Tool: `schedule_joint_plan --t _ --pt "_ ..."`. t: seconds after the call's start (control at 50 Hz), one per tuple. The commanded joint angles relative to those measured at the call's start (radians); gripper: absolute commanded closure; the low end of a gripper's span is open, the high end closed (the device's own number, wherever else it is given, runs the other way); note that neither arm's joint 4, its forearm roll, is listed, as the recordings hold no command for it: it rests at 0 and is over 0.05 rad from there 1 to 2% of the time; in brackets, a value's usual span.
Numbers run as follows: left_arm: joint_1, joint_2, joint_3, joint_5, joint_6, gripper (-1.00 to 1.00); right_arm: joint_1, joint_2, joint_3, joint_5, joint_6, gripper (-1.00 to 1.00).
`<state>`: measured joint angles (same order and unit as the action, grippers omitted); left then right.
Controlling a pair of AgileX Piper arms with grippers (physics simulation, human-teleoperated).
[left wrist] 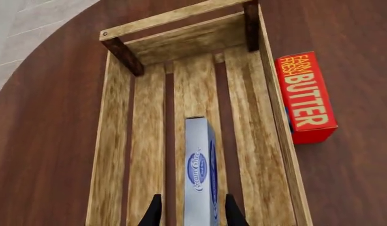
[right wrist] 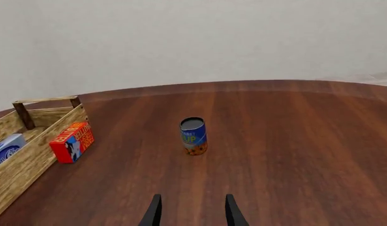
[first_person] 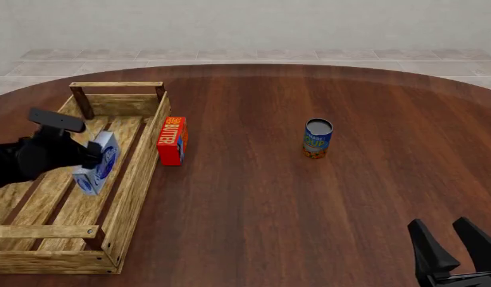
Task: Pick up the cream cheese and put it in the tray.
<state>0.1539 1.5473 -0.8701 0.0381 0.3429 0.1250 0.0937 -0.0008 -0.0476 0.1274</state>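
The cream cheese (left wrist: 200,169), a pale blue-white box with a dark blue oval logo, stands on edge on the slatted floor of the tray (left wrist: 116,136). My left gripper (left wrist: 193,197) is open around it, with a small gap between each finger and the box. In the front view the cream cheese (first_person: 100,162) sits in the middle of the tray (first_person: 138,173), with the left gripper (first_person: 90,153) right at it. My right gripper (first_person: 439,223) is open near the table's front right edge, nothing between its fingers (right wrist: 157,207).
A red-orange butter box (first_person: 172,140) lies just outside the tray's right wall. A blue can (first_person: 317,138) stands upright mid-table. The table is round dark wood, with tiled floor beyond its far edge.
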Motion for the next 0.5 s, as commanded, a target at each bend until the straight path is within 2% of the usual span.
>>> schedule_joint_plan --t 0.02,0.2,0.22,0.3,0.4,0.5 --pt "-0.018 -0.090 0.022 0.020 -0.005 -1.00 0.001 -0.001 0.000 0.001 0.000 -1.00" --pt "-0.016 -0.181 0.065 -0.021 -0.066 -1.00 -0.005 -0.010 0.000 0.005 0.002 -1.00" --pt "-0.026 -0.216 0.077 -0.020 -0.103 -1.00 -0.005 -0.009 0.000 0.005 0.002 -1.00" --pt "-0.050 -0.334 0.114 -0.014 -0.120 -1.00 -0.008 -0.010 0.000 0.006 0.004 -1.00" --pt "-0.049 -0.414 0.129 -0.005 -0.134 -1.00 -0.008 -0.005 0.000 0.003 0.003 -1.00" --pt "-0.087 -0.521 0.189 0.000 -0.157 -1.00 -0.013 -0.005 0.000 0.003 0.003 -1.00"
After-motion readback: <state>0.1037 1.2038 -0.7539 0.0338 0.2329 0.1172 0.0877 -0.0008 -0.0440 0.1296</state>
